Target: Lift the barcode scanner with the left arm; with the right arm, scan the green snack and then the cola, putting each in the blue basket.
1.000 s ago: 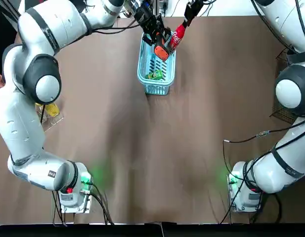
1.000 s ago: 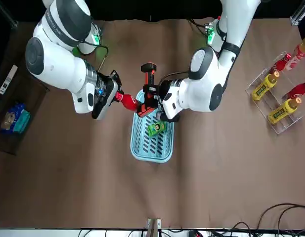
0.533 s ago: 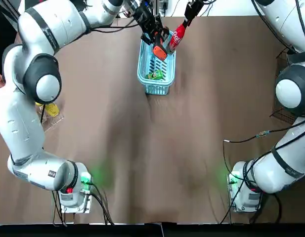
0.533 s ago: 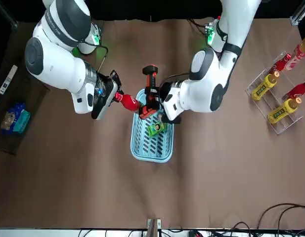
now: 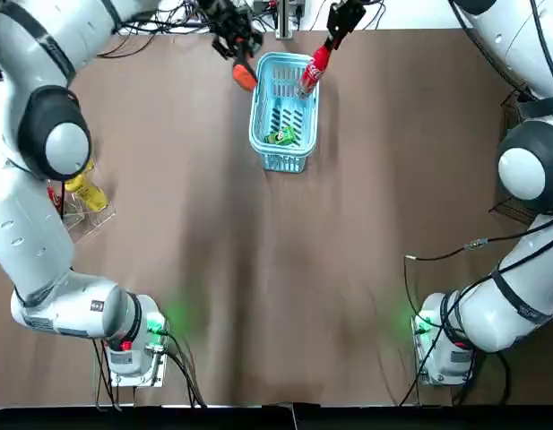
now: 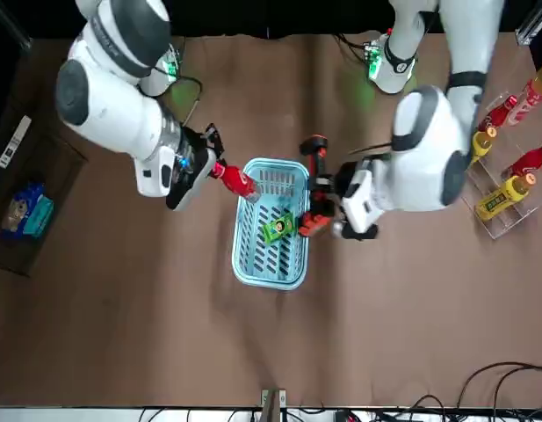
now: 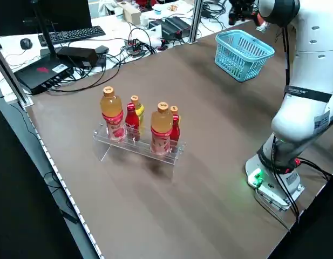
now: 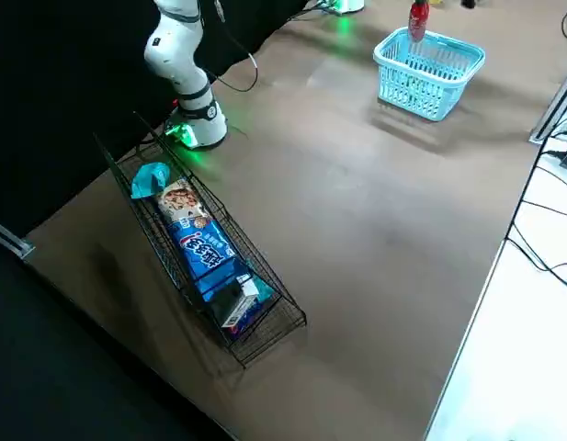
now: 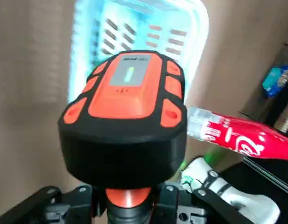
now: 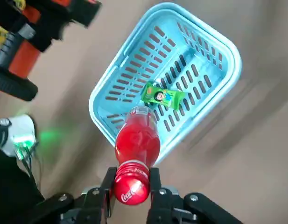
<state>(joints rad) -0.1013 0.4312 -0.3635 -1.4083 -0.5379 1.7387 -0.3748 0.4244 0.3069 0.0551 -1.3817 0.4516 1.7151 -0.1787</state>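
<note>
Right tool [image 10: 131,189] is clamped on the cola [image 10: 136,140] at the cap end, so the bottle sticks out of it base-first. Its long axis is tilted rather than plumb. In the top view it runs on a diagonal, cap toward the far right and base pointing down at the basket [image 5: 285,167]. The bottle is up in the air over the basket's right rim, and I can't tell if the base is touching the rim.

The basket sits on the surface [image 5: 285,287] at the far end, about midway between the two arms. The snack [image 5: 280,136] lies flat on the basket floor, more or less crosswise to the basket's long side.

Left tool [image 9: 129,203] is closed around the scanner [image 9: 127,102] by the handle, holding it off the surface just to the left of the basket. The orange-and-black head sticks out past the fingers. In the left wrist view its button side faces the camera, with the basket and the cola beyond it. I can't make out which way the scan window points.
</note>
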